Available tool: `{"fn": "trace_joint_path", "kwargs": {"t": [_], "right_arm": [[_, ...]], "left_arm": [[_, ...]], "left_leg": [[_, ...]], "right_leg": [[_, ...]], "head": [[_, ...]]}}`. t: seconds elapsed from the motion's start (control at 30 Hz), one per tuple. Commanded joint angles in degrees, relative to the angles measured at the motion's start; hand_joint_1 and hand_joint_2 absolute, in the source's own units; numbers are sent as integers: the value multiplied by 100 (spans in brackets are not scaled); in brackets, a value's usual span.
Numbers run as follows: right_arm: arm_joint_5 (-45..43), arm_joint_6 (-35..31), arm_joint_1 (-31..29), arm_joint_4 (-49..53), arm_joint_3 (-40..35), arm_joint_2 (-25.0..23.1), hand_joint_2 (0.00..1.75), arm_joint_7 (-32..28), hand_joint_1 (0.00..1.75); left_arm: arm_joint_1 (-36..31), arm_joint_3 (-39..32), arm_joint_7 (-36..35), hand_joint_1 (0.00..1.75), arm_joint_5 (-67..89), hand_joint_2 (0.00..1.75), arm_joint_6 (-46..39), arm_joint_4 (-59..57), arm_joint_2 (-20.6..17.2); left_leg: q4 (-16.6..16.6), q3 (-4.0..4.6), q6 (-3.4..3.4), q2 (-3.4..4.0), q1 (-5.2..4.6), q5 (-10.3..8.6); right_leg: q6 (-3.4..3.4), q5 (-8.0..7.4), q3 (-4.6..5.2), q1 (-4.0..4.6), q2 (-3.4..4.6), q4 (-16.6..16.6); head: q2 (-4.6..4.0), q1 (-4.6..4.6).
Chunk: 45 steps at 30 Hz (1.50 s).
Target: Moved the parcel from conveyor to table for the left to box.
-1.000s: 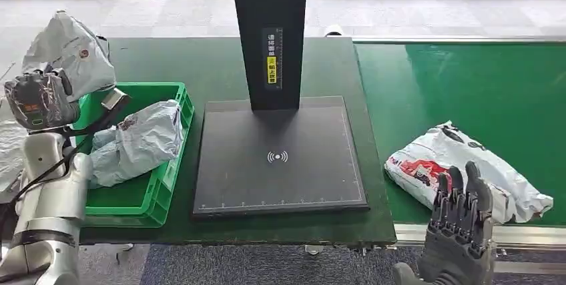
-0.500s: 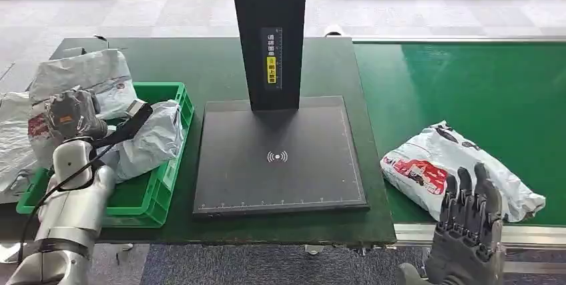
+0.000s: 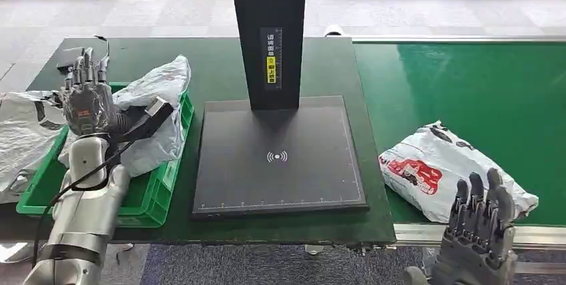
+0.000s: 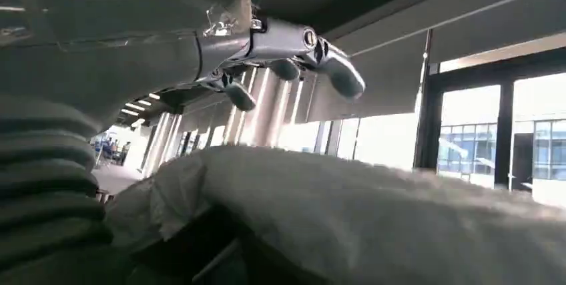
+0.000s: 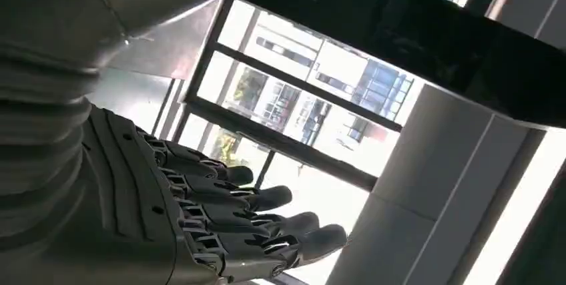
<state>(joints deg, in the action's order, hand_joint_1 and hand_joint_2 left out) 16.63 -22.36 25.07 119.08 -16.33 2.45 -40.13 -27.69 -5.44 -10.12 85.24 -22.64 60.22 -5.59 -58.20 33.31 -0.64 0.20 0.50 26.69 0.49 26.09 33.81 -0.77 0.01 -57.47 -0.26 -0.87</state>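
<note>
A white parcel with red print (image 3: pixel 448 169) lies on the green conveyor (image 3: pixel 467 78) near its front edge. Just in front of it, below the belt's edge, my right hand (image 3: pixel 478 231) is open with fingers pointing up (image 5: pixel 253 221), apart from the parcel. My left hand (image 3: pixel 85 97) is open over the green bin (image 3: pixel 159 190), fingers spread and holding nothing (image 4: pixel 294 58). Grey parcels (image 3: pixel 155 115) lie in the bin beside and under that hand; one pale parcel (image 4: pixel 374 218) is close below the wrist camera.
A black scanner plate (image 3: pixel 277 158) with a tall black post (image 3: pixel 268 31) stands mid-table between the bin and the conveyor. Another crumpled grey parcel (image 3: pixel 20 139) lies left of the bin. A small black device (image 3: pixel 70 58) sits at the table's far left corner.
My left hand brought a raised grey parcel down to the bin and let it go, fingers now spread. The conveyor parcel has drifted slightly left. My right hand rose a little.
</note>
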Motion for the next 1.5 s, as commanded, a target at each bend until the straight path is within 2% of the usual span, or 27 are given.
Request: {"fn": "trace_joint_path", "kwargs": {"t": [0.03, 0.3, 0.47, 0.63, 0.9, 1.2, 1.23, 1.27, 1.3, 1.33, 1.4, 1.5], "right_arm": [[-5, 60, 10, -11, 391, -252, 175, 13, 0], [-18, -6, -7, 1, 397, -243, 175, 13, 0], [43, -370, 73, 49, 324, -204, 175, 13, 0], [-44, -660, 168, 69, 35, 64, 175, 13, 0], [-199, -531, 94, 51, 48, 170, 175, 13, 0], [-220, -530, 98, 61, 34, 181, 175, 13, 0], [-223, -480, 103, 16, 23, 184, 175, 13, 0], [-214, -470, 106, -4, 30, 163, 175, 13, 0], [-180, -449, 84, -70, 36, 115, 175, 13, 0], [-177, -441, 59, -118, 35, 99, 175, 13, 0], [-208, -529, 39, -296, 74, 125, 175, 13, 0], [-91, -435, 98, -625, 404, 29, 175, 13, 0]], "left_arm": [[111, 239, 287, 0, 333, 0, -32, 483, 336], [148, 300, 458, 0, 136, 0, 4, 533, 404], [98, 756, 575, 0, 50, 0, 260, 590, 526], [-169, 876, 470, 0, -74, 0, 759, -288, 422], [-919, 498, 399, 0, -240, 0, 578, -1968, 243], [-941, 453, 338, 0, -235, 0, 561, -2039, 234], [-720, 274, 710, 0, -571, 0, -317, -1625, 252], [-543, 157, 989, 0, -858, 0, -788, -1218, 327], [-85, 75, 1522, 0, -1420, 0, -1322, -292, 482], [243, 86, 1784, 0, -1858, 0, -1319, 351, 571], [1322, 332, 3384, 0, -4714, 0, -562, 2026, 930], [2483, 880, 4591, 0, -6970, 0, 601, 3079, 1233]], "left_leg": [[5, -2, 3, -14, -1, -3], [13, -12, 3, -15, 3, -4], [9, -7, 4, -22, 1, -4], [10, -8, 4, -25, 1, -6], [12, -9, 1, -14, 2, -8], [10, -11, 3, -10, 3, -3], [6, -6, 2, -6, 2, -1], [8, -9, 2, -5, 4, -1], [6, -8, 1, 5, 2, 1], [8, -8, 2, 6, 2, 2], [12, -13, 3, 11, 3, 5], [25, -35, 3, 21, -7, 16]], "right_leg": [[-1, 1, -7, 0, -13, 6], [-5, 0, -18, 4, -13, 15], [-2, 1, -17, 2, -22, 12], [-2, 0, -19, 1, -25, 13], [-6, -5, -14, 4, -12, 12], [-4, -1, -17, 4, -8, 7], [-4, -1, -11, 3, -5, 2], [-4, -2, -15, 5, -3, 5], [-4, -2, -10, 2, 6, 3], [-3, -3, -11, 3, 7, 6], [-3, -2, -14, 4, 12, 12], [0, 4, -28, -7, 22, 20]], "head": [[0, 0], [2, 0], [0, 0], [2, 0], [0, 0], [2, 0], [2, 0], [2, 0], [0, 0], [2, 0], [0, 0], [0, 2]]}}
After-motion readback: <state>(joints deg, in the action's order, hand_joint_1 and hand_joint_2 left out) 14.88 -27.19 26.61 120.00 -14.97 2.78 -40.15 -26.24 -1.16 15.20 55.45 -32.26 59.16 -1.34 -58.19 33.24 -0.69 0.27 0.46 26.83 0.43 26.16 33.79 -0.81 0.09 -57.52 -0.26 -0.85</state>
